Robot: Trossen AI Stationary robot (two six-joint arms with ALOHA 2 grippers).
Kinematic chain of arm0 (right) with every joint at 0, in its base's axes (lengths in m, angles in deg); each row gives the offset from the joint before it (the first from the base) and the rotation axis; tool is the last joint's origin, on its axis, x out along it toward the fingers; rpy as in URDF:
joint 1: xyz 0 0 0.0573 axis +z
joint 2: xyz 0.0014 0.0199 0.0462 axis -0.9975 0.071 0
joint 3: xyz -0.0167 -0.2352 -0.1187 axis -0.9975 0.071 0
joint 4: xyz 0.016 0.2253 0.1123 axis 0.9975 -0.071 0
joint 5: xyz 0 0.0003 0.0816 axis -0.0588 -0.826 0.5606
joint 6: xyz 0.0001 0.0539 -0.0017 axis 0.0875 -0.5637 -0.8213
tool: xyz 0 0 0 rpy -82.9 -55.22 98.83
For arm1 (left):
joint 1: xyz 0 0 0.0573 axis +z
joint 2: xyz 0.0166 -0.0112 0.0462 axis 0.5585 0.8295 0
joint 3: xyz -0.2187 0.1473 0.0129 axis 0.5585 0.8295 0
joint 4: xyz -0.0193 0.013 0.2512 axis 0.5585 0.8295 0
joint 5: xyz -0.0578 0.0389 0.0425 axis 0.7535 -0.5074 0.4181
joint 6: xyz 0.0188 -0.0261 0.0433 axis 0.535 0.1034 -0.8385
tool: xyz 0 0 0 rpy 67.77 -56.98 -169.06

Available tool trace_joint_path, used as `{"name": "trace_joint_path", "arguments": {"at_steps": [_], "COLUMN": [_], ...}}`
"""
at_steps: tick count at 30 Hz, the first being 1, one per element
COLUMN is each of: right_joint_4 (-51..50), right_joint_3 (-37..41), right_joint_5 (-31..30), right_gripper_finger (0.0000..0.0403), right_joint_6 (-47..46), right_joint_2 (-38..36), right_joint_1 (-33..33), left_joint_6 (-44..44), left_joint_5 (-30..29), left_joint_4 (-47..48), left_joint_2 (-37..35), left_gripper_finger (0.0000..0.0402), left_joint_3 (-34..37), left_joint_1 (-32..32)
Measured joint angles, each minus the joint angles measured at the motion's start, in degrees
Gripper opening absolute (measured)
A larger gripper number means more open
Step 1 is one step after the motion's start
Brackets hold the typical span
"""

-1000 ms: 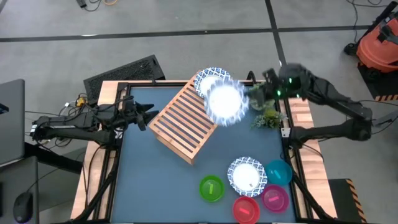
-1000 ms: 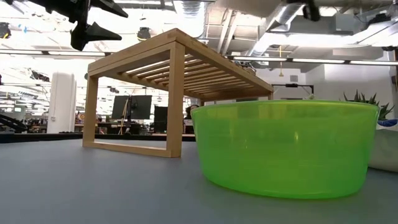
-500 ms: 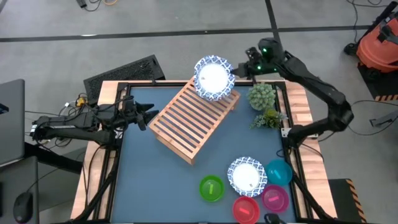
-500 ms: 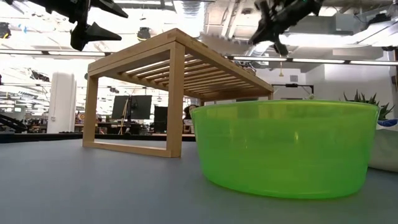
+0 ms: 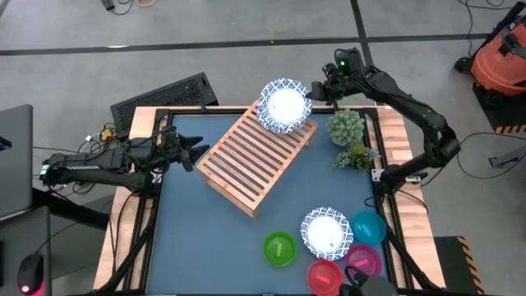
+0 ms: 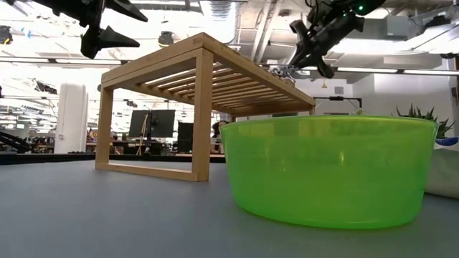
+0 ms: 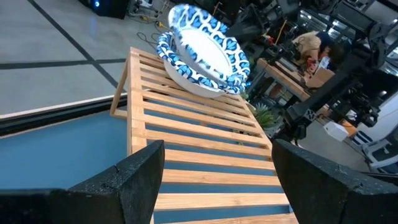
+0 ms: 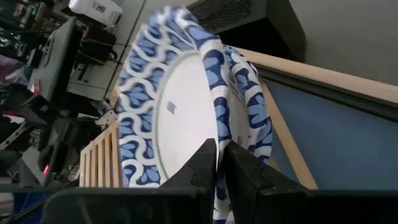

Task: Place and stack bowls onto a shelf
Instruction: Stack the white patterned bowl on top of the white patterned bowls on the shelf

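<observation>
Right gripper: the right gripper sat at the upper centre-right of the high view, at the far corner of the shelf; its fingers were pinched on the rim of the upper patterned bowl.
Held bowl: in the right wrist view it stood tilted, nested against a second patterned bowl behind it; the pair rested on the slats at the shelf's far end.
Shelf: light-wood slatted rack, set diagonally at the upper middle of the high view; in the low view it stood at centre-left on the blue tabletop.
Left gripper: the left gripper hung at the left of the high view, just beside the shelf's near-left edge, fingers spread apart, gripping nothing.
Other bowls: lower right of the high view held a patterned bowl, green bowl, red bowl, magenta bowl and teal bowl, clustered close together.
Plant: a small green plant stood just right of the shelf.
</observation>
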Motion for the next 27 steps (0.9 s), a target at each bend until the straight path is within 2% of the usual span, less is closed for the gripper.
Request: {"name": "trace_joint_path", "arguments": {"at_steps": [9,21,27], "right_joint_4": [2.3,3.2,2.5], "right_joint_3": [0.0,0.0,0.0], "right_joint_5": [4.5,4.5,4.0], "right_gripper_finger": [0.0078,0.0217,0.0226], "right_joint_6": [1.0,2.5,1.5], "right_joint_2": [2.9,2.8,1.7], "right_joint_1": [0.2,-0.6,-2.1], "left_joint_6": [0.0,0.1,0.1], "left_joint_5": [0.0,-0.1,-0.1], "left_joint_4": [0.0,0.0,-0.1], "left_joint_2": [0.0,0.0,0.0], "left_gripper_finger": [0.0281,0.0281,0.0281], "left_joint_3": [0.0,0.0,0.0], "left_joint_1": [0.0,0.0,0.0]}}
